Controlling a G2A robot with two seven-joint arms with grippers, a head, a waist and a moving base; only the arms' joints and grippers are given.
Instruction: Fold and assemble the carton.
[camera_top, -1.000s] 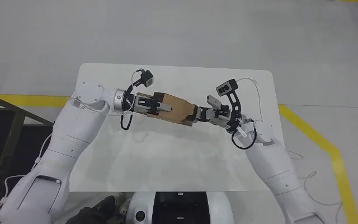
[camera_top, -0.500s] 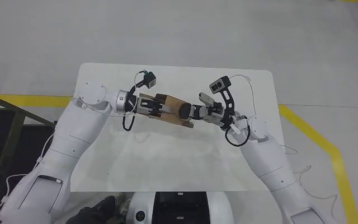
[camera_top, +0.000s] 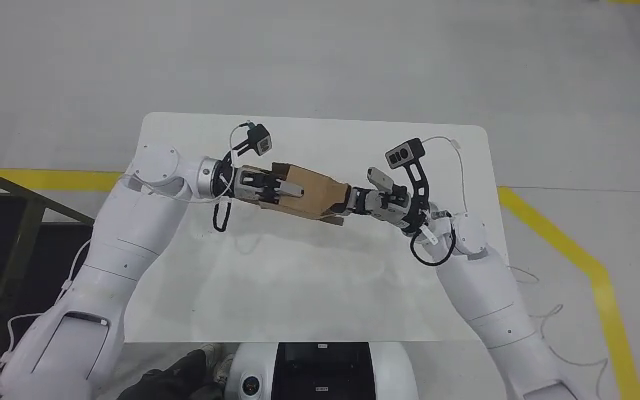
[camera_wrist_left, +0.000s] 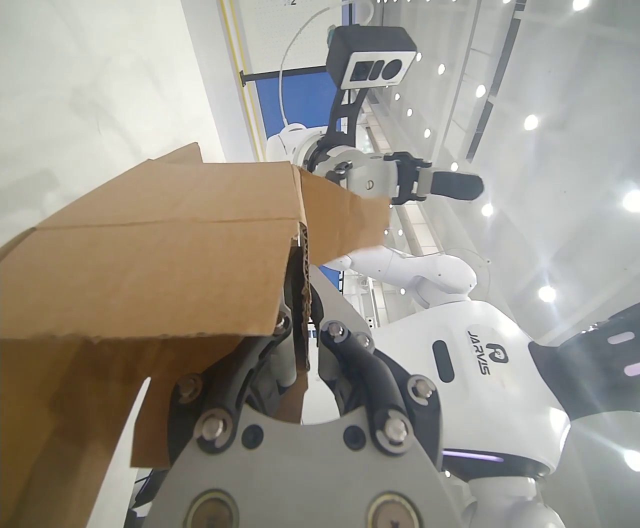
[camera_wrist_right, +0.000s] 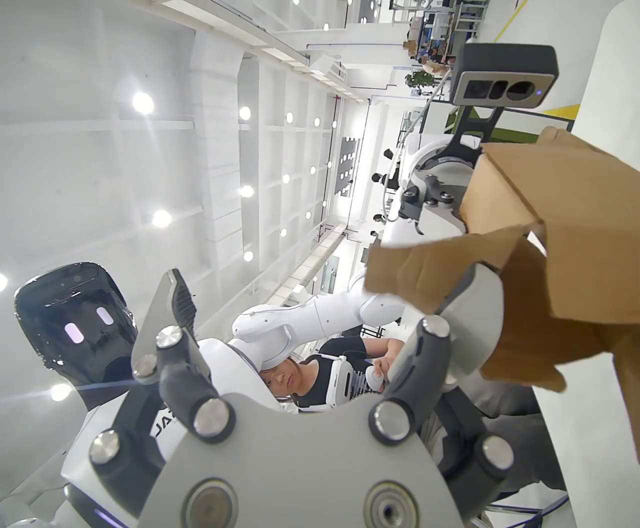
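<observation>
A brown cardboard carton (camera_top: 315, 192) is held above the middle of the white table (camera_top: 300, 285), between the two arms. My left gripper (camera_top: 268, 186) is at the carton's left end, shut on the edge of one wall; the left wrist view shows its fingers (camera_wrist_left: 330, 320) pinching the corrugated edge of the carton (camera_wrist_left: 150, 250). My right gripper (camera_top: 358, 203) is at the carton's right end and open. In the right wrist view one finger (camera_wrist_right: 175, 295) stands free while the other lies against a loose flap (camera_wrist_right: 440, 270) of the carton (camera_wrist_right: 575, 210).
The table's near half is bare white surface, and its far edge (camera_top: 310, 118) lies just beyond the arms. Grey floor with a yellow line (camera_top: 560, 235) surrounds the table. Each wrist carries a small camera on a stalk (camera_top: 404, 154).
Half a second ago the right gripper sat further left, and the carton and left gripper slightly further right. They have swung back, close to where they were a second ago. The left grip is unchanged.
</observation>
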